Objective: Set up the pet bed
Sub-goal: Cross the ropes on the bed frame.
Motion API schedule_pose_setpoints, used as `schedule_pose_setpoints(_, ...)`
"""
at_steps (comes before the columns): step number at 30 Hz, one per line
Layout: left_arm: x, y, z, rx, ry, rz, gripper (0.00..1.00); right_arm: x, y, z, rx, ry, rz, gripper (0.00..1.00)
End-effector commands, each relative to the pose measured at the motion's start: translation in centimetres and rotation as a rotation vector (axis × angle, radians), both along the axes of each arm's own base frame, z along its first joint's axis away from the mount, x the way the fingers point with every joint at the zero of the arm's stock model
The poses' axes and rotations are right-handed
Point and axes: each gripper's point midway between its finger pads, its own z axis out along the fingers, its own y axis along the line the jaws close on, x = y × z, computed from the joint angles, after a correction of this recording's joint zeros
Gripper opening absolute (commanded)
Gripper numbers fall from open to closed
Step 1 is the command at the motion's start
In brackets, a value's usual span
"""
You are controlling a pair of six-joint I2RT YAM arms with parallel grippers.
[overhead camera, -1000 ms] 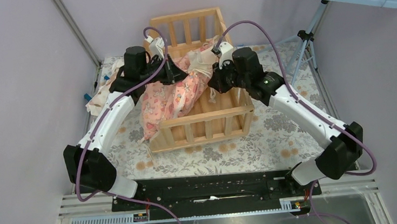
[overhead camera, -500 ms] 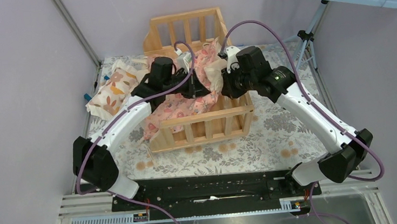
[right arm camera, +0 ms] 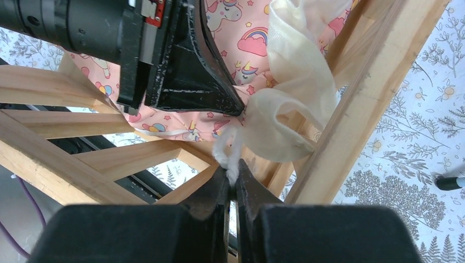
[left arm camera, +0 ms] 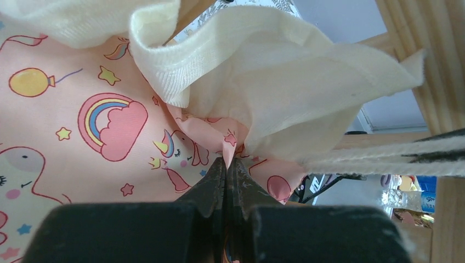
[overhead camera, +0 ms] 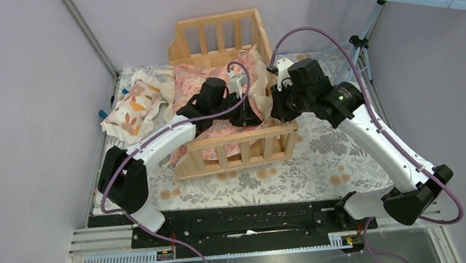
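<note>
The pet bed (overhead camera: 268, 130) is seen in pale natural wood, the cushion (left arm camera: 82, 126) is printed pink with unicorns, rainbows, balloons and stars and edged in cream, the pillow (overhead camera: 130, 109) is patterned with orange leaves on cream, and the surface (overhead camera: 322, 155) is covered in grey-and-orange florals on white.

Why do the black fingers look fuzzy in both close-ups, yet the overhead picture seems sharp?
Left wrist view: the left gripper sits near the lens, likely out of focus; the cushion print is crisp. Right wrist view: same for the right gripper; pet bed rails sharp. Top external view: even light, no glare.
</note>
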Motion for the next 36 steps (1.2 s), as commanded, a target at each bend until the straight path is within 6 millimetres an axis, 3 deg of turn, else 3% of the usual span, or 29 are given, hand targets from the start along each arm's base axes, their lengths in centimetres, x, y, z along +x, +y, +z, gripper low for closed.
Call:
schedule_pose_setpoints(1, 0.4, -1.7, 0.1, -0.029, -0.043, -0.009, 0.0, -0.9, -1.2, 0.9, -0.028, -0.024, -0.01, 0.08)
schedule_pose_setpoints(8, -1.6, -4.0, -2.2, -0.018, -0.002, -0.065, 0.0, -1.2, -1.9, 0.6, -0.075, -0.005, -0.004, 0.11)
schedule_pose_setpoints(15, -3.0, -4.6, -3.9, -0.012, 0.033, -0.093, 0.0, -1.2, -2.6, 1.0, -0.094, -0.026, -0.025, 0.13)
schedule_pose_setpoints(20, -4.2, -4.5, -5.2, 0.004, 0.061, -0.121, 0.0, -0.9, -2.6, 3.0, -0.047, -0.096, -0.037, 0.37)
schedule_pose_setpoints(30, -6.8, -4.4, -7.7, 0.038, 0.115, -0.184, 0.0, -0.2, -3.4, 9.6, 0.131, -0.332, -0.139, 0.53)
schedule_pose_setpoints(33, -7.5, -4.5, -8.4, 0.046, 0.131, -0.206, 0.0, -1.0, -4.9, 11.7, 0.212, -0.425, -0.207, 0.57)
schedule_pose_setpoints(36, -7.7, -4.6, -9.0, 0.053, 0.141, -0.216, 0.0, -1.4, -7.4, 12.2, 0.25, -0.483, -0.332, 0.58)
